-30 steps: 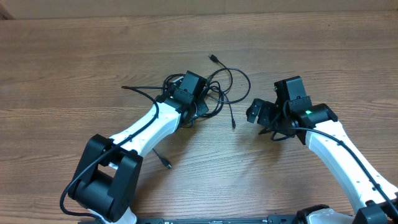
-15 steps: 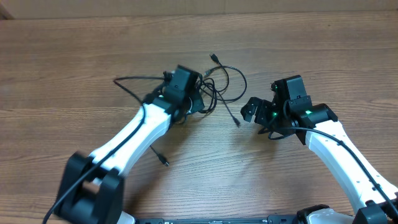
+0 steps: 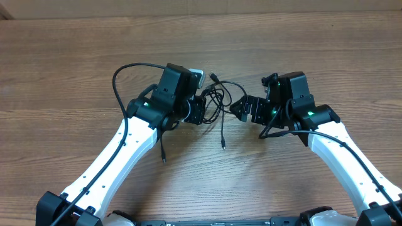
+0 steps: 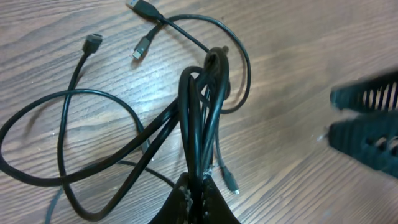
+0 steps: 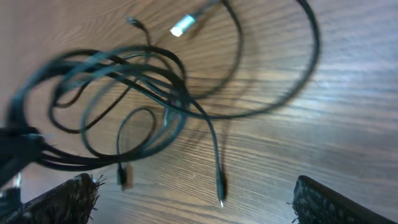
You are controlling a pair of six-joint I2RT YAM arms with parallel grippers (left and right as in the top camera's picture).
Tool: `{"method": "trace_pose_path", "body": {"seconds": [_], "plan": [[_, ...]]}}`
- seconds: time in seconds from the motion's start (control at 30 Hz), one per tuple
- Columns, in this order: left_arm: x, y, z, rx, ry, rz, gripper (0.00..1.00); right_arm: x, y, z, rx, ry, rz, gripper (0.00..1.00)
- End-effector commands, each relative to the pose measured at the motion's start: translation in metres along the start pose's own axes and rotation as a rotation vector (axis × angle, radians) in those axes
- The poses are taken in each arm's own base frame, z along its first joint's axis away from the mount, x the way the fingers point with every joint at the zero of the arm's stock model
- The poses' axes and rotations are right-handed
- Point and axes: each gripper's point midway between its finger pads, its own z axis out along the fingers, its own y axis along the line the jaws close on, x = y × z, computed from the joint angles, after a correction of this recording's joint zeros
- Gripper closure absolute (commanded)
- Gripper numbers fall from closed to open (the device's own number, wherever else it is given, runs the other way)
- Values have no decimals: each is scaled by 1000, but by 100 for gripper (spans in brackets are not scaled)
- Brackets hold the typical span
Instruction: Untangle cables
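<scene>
your left claw [image 4: 198,190] was clamped on the cables [image 4: 200,106]; your wide-open right claw [image 3: 244,108] sat just right of them.

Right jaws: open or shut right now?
Open. In the right wrist view the right gripper has its jaws wide apart at the bottom corners, clamped on nothing; the cables lie ahead.

No writing, label, brand mark, number or sign can be read in any of the three views. The cables [image 3: 217,100] and the wooden table [image 3: 63,63] carry no legible marking, and the plug ends are too small and blurred to show any.
</scene>
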Motion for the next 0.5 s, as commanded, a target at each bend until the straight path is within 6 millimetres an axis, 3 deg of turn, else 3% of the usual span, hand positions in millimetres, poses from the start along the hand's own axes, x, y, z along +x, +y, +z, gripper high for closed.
{"method": "trace_pose_path", "body": {"seconds": [0.0, 0.07, 0.27, 0.37, 0.47], "plan": [[-6, -8, -7, 33, -16, 167, 96, -2, 39, -6, -190, 24, -6, 0], [-5, -16, -7, 79, -16, 215, 96, -3, 57, -11, -286, 52, 84, 0], [-6, -27, -8, 141, -26, 261, 96, 2, 63, -5, -266, 94, 347, 0], [-6, -27, -8, 141, -25, 259, 96, 5, 61, 1, -209, 84, 414, 0], [-6, -26, -8, 140, -25, 259, 96, 10, 45, 9, -87, 43, 478, 0]]}}
